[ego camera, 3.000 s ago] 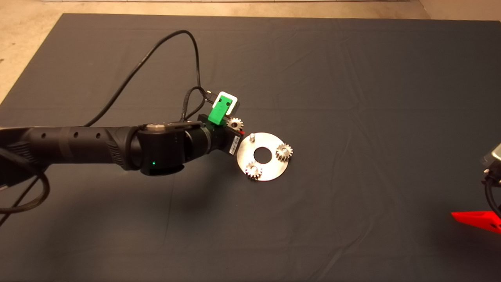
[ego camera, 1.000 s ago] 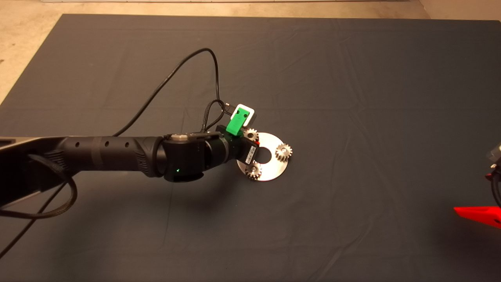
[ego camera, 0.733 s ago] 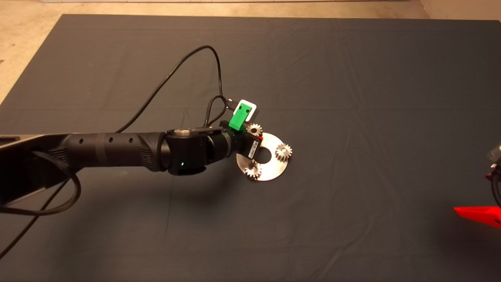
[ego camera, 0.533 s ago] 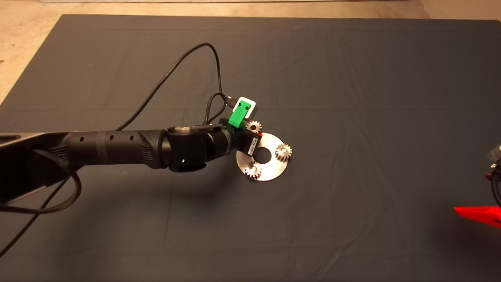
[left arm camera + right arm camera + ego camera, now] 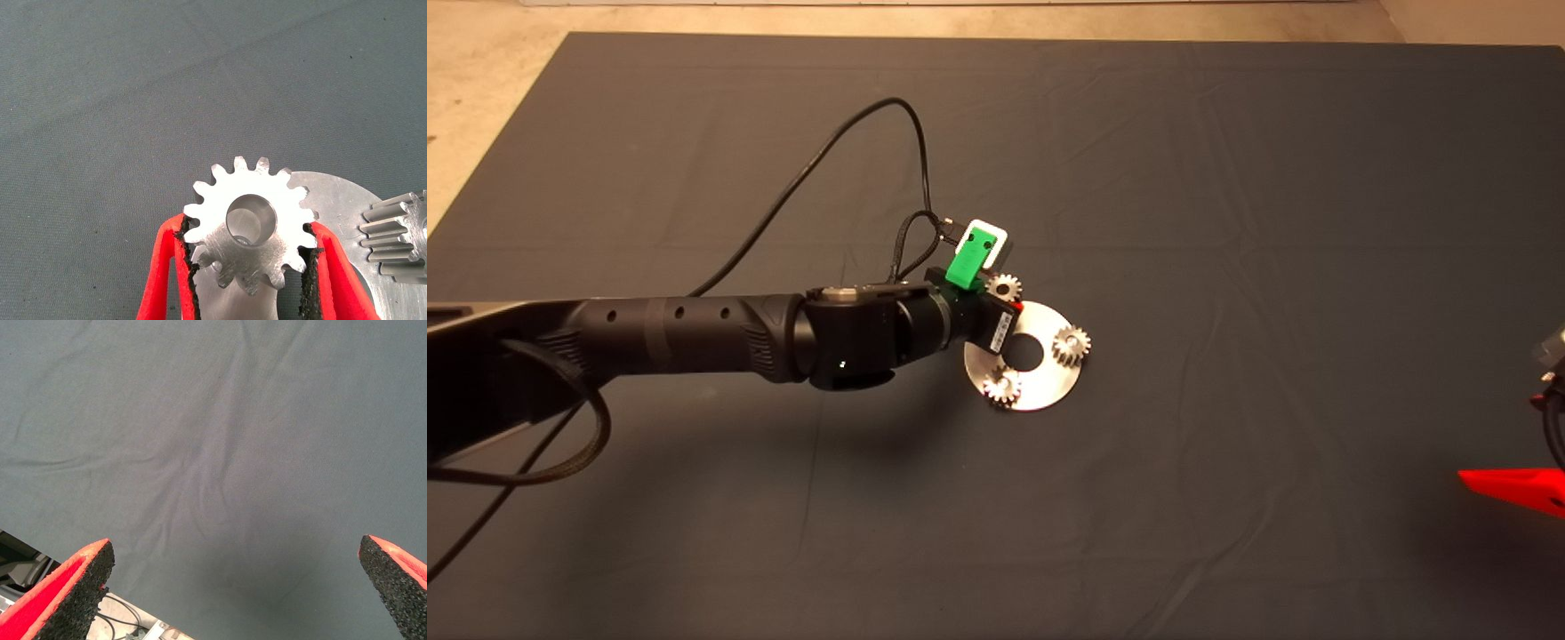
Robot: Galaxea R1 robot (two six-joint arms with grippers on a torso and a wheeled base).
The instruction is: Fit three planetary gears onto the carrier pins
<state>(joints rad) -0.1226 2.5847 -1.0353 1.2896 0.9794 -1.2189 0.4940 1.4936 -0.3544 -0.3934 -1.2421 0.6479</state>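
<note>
Near the mat's middle, my left gripper [image 5: 250,267] is clamped on the third small silvery spur gear [image 5: 248,223] above the flat shiny metal disc [image 5: 1040,391]. Two gears [image 5: 1002,386] already sit on pins; one remains. At the right edge, my right gripper [image 5: 233,587] waits, fingers apart.

Head view: warm, dim light over the mat [image 5: 1227,178], with a soft shadow below the left arm [image 5: 694,342] and bright glare on the metal disc [image 5: 1049,382]. Left wrist view: cooler, even light; the held gear [image 5: 248,223] is sharp, with specular highlights.
</note>
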